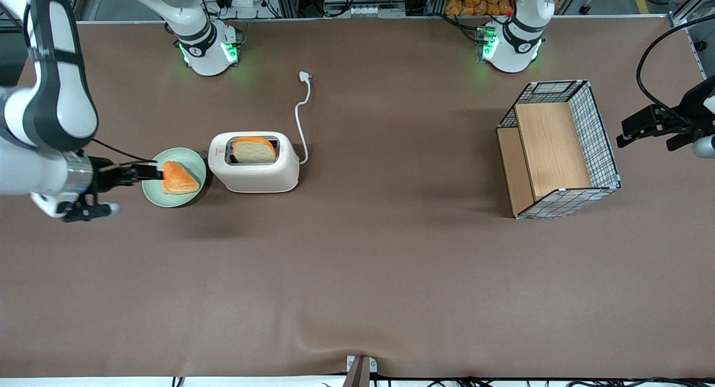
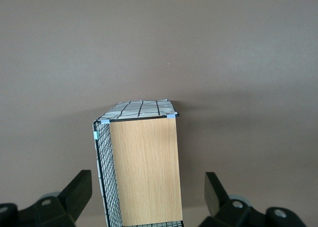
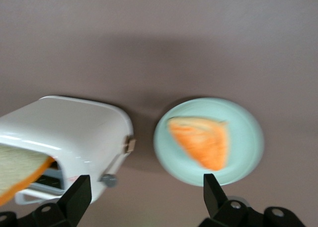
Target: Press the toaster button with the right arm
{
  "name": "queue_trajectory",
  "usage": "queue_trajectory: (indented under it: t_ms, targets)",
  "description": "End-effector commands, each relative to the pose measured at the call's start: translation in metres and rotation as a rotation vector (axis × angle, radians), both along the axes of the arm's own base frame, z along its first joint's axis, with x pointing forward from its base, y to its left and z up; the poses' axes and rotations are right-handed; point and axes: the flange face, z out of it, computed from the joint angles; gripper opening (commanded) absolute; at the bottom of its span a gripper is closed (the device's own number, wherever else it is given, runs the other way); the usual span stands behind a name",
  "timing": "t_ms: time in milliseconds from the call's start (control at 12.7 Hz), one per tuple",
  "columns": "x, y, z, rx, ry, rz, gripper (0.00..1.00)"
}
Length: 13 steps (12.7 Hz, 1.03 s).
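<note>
The cream-white toaster (image 1: 254, 172) stands on the brown table with a slice of bread (image 1: 254, 151) upright in its slot. In the right wrist view the toaster (image 3: 74, 132) shows its narrow end, where the toaster button (image 3: 130, 144) sticks out as a small tab above a round grey knob (image 3: 108, 179). The right arm (image 1: 50, 96) reaches in from the working arm's end of the table. Its gripper (image 1: 158, 171) (image 3: 145, 181) hovers open over the green plate (image 1: 153, 194), beside the toaster's narrow end. It holds nothing and is apart from the button.
A piece of orange toast (image 1: 180, 177) lies on the green plate (image 3: 248, 137) next to the toaster. The toaster's white cord and plug (image 1: 304, 77) trail toward the arm bases. A wire basket with wooden panels (image 1: 558, 149) stands toward the parked arm's end.
</note>
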Motion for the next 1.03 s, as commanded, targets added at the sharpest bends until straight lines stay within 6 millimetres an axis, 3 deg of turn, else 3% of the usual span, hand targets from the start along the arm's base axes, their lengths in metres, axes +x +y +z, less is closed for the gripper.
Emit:
queue_trajectory:
  t_ms: [0,474,947]
  targets:
    - [-0.016,-0.011,0.052,-0.067,-0.155,0.030,1.00]
    - [-0.027,-0.027,0.133,-0.119,-0.301,-0.100,1.00]
    - [-0.045,-0.023,0.201,-0.190,-0.204,-0.299,1.00]
